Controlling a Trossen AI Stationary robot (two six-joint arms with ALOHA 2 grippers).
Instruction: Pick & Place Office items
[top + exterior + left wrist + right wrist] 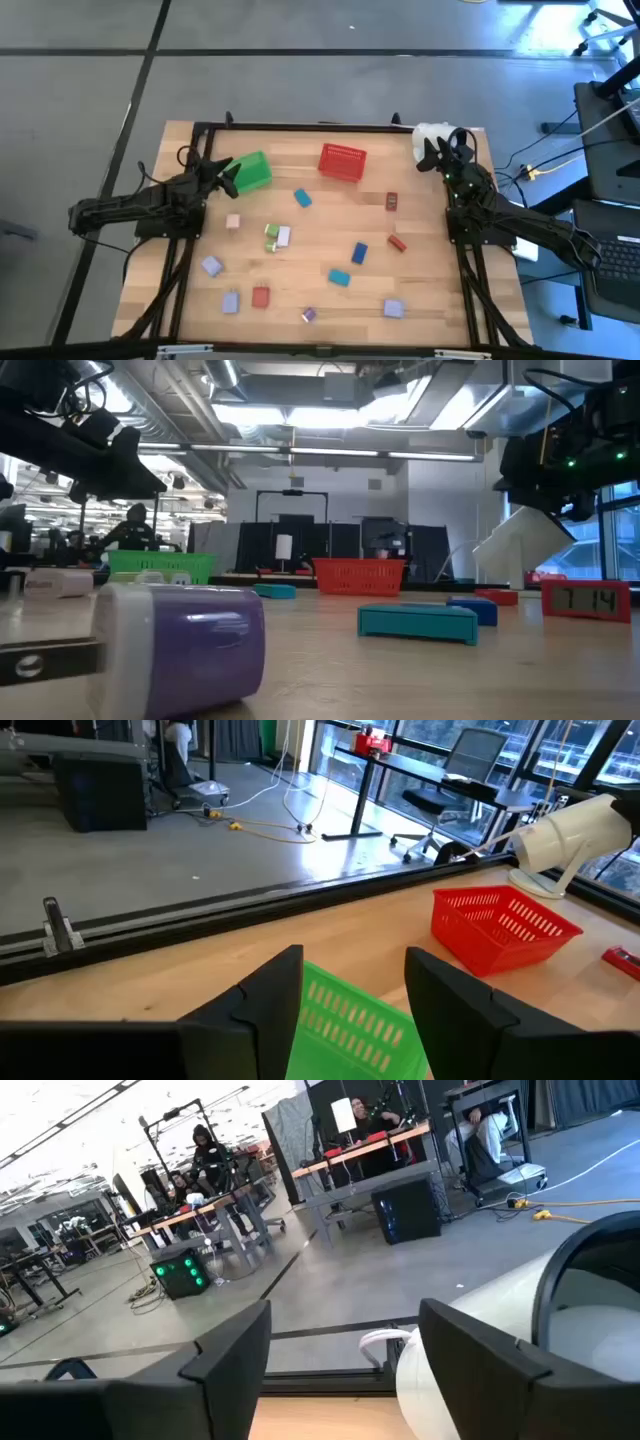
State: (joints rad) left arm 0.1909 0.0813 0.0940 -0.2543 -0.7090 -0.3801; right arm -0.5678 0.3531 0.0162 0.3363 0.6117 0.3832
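**Two arms raised at the back of the tabletop**

Left gripper point(228, 173) hovers over the green basket point(254, 170), jaws released, empty; right gripper point(437, 152) beside a white lamp point(430, 132), jaws released; office items point(359, 253) lie scattered across the tabletop point(430, 270); red basket point(342, 162) at back.

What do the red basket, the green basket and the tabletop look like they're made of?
The red basket looks like thin wire or plastic mesh, judging by its see-through lattice walls. The green basket shows the same fine grid, so probably the same material. The tabletop looks like pale wood, matte, with visible plank lines and grain.
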